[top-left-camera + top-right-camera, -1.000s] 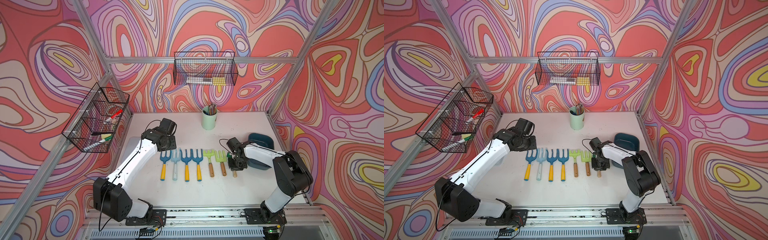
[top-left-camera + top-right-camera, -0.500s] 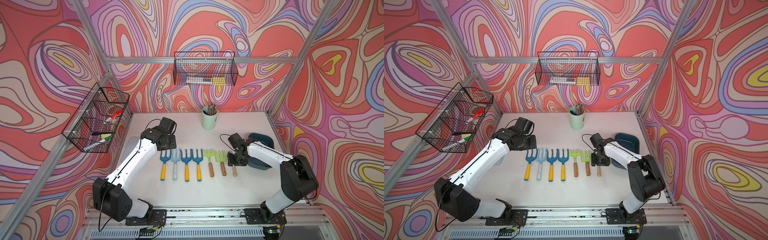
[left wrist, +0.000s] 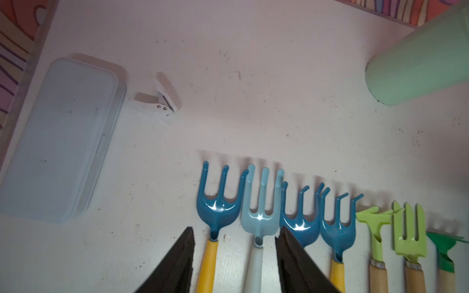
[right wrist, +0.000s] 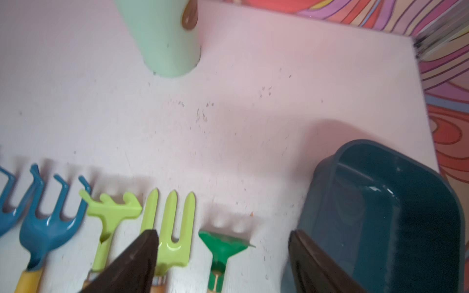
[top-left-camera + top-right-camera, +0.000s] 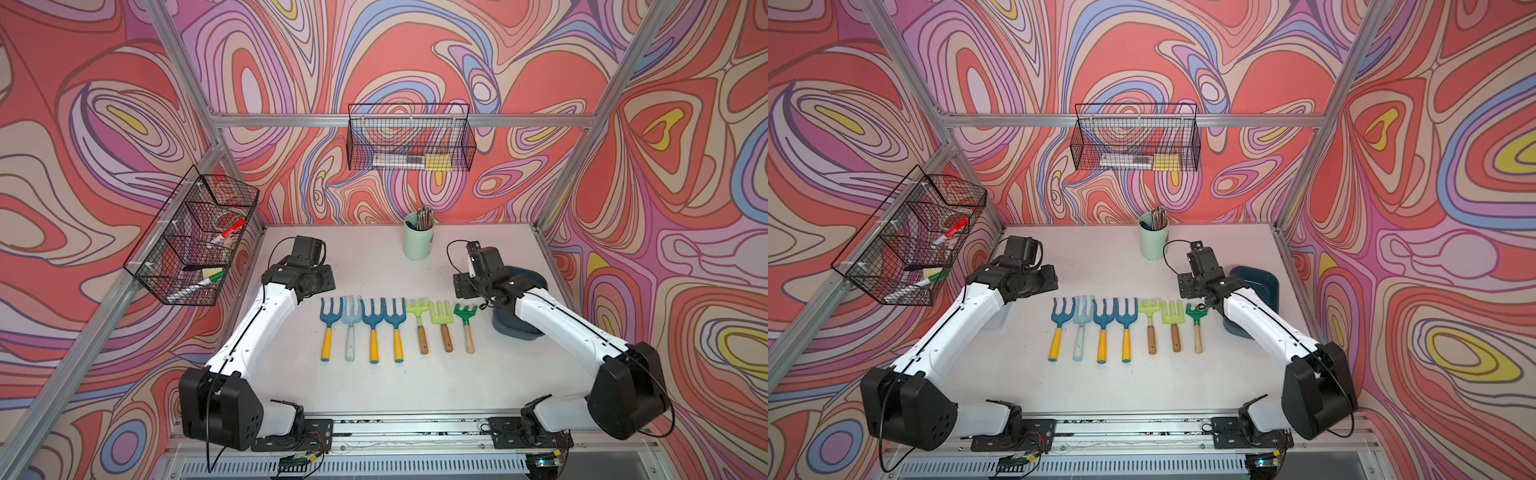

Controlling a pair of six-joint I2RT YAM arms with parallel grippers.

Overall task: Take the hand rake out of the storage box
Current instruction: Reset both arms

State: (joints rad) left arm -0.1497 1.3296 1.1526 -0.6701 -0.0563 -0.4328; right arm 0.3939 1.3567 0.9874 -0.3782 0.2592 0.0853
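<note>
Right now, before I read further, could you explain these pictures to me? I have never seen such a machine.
Two pictures look down from above; the other two come from a camera on each wrist. They show a robot with two white arms fixed to a table. On it lies a row of seven garden forks and rakes; the small green hand rake ends it, beside the teal storage box, whose visible inside is empty. A mint-green cup with pencils stands behind, and a pale grey lid lies near the left arm. The left tool and the right tool are open and hold nothing.
</note>
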